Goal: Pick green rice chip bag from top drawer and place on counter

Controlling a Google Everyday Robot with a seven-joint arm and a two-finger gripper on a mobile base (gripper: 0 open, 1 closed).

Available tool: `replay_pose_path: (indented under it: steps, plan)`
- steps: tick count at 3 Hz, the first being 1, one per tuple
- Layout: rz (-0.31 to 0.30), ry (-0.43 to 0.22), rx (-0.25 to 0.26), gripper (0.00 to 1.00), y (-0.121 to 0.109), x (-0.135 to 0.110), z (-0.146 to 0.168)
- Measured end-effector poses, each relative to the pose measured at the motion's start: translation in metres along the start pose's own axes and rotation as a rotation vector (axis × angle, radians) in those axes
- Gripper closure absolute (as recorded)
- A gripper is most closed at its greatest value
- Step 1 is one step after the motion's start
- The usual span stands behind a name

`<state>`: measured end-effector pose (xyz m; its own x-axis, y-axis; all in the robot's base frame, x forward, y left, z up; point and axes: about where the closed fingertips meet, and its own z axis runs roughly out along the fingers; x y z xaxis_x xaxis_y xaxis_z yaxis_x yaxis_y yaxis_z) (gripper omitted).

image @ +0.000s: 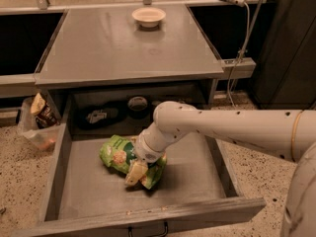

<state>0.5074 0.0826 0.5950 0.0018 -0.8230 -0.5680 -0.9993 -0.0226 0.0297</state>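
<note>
The green rice chip bag (114, 154) lies crumpled on the floor of the open top drawer (197, 181), left of its middle. My gripper (135, 174) reaches down from the right, at the end of the white arm (222, 130), and rests on the bag's front right part, covering it. The bag's left half, with its pictures of tan chips, shows clearly. The grey counter (118, 48) spreads above and behind the drawer.
A small white bowl (148, 17) stands at the back of the counter. A brown-and-white snack bag in clear plastic (39, 115) sits on the floor left of the drawer. Dark objects (138, 105) lie in the back part of the drawer. A cable (243, 38) hangs at the right.
</note>
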Motion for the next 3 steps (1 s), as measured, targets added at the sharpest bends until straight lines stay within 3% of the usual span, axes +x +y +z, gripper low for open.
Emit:
replay_pose_path:
  steps: [2,3]
  plan:
    - [0.0,0.0,0.0,0.88,0.0002,-0.0046,-0.0067]
    - [0.0,0.0,0.0,1.0,0.0004,-0.0068,-0.0098]
